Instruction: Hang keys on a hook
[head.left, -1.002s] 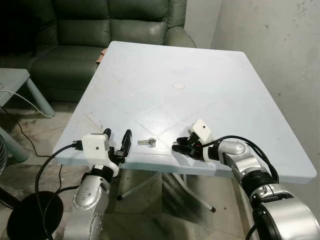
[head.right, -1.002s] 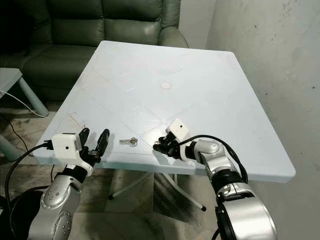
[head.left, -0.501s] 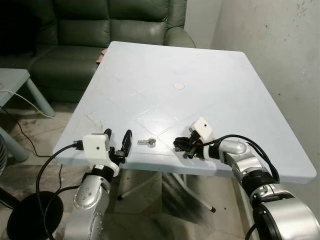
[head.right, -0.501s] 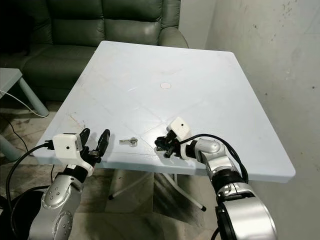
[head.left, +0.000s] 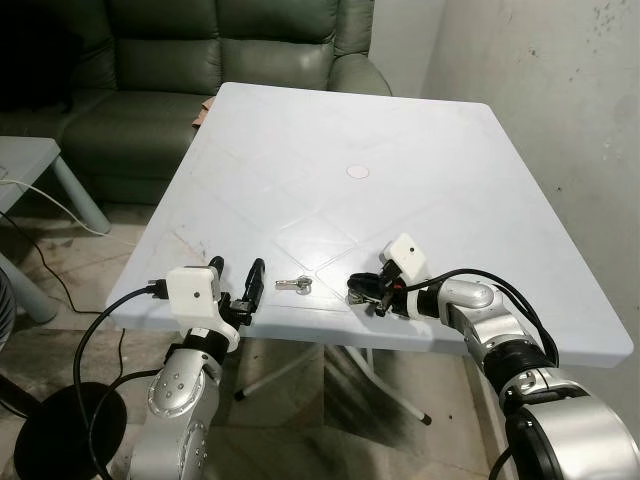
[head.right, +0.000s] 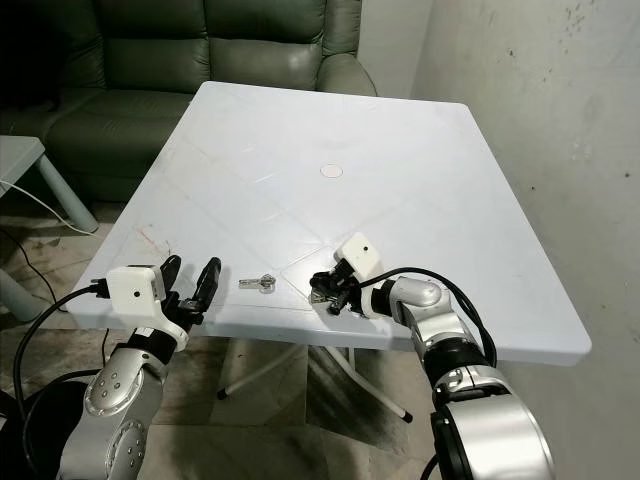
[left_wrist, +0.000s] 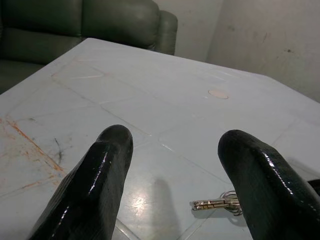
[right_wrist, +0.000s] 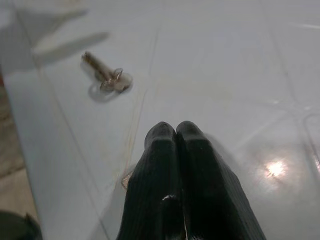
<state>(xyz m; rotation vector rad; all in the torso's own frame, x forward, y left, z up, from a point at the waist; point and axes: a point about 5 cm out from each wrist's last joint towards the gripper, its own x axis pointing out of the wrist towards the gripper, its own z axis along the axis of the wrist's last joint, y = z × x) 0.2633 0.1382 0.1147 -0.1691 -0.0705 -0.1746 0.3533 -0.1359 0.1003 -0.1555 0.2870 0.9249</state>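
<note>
White table (head.left: 420, 170), square-patterned top, small round disc (head.left: 357, 171) at its centre. Rust-coloured scratches (left_wrist: 30, 142) near the near-left corner. Dark green sofa (head.left: 200, 60) behind the table, touching or just beside its far edge. Pale side table (head.left: 30, 165) at left, white cable (head.left: 50, 205) trailing from it. Bare grey wall (head.left: 560, 120) at right. Tiled floor (head.left: 60, 270), black round base (head.left: 55, 430) lower left.

Silver arms, black cables, white wrist blocks

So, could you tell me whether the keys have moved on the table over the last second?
No. The keys lie in the same spot near the front edge of the white table, between the left gripper and the right gripper.
</note>
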